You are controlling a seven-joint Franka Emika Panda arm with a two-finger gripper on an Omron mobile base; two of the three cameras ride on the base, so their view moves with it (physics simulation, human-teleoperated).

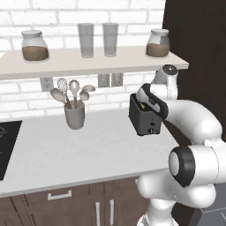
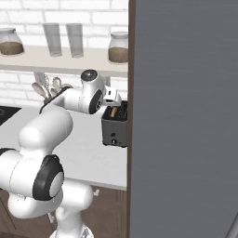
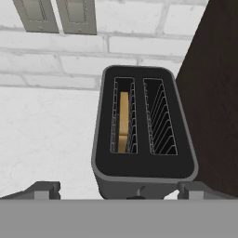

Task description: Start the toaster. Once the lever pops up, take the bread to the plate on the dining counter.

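The dark grey toaster point(image 3: 139, 165) stands on the pale worktop against the brick wall, beside a tall dark cabinet. A tan slice of bread point(image 3: 123, 122) sits upright, sunk in its left slot; the right slot holds nothing. The toaster point(image 1: 142, 121) also shows in the left base view, partly behind my forearm, and in the right base view point(image 2: 115, 130), with the bread point(image 2: 113, 113) peeking out of its top. My gripper point(image 3: 119, 191) hovers above the toaster's front edge, open wide, its fingertips point(image 3: 44, 189) on either side and holding nothing. The plate and the dining counter are out of view.
A grey utensil crock point(image 1: 74, 115) stands left of the toaster. A shelf point(image 1: 88, 64) above holds jars and glasses. A black cooktop point(image 1: 6, 145) lies at the far left. The dark cabinet point(image 1: 198, 48) walls the toaster's right side. Wall outlets point(image 3: 53, 16) sit behind.
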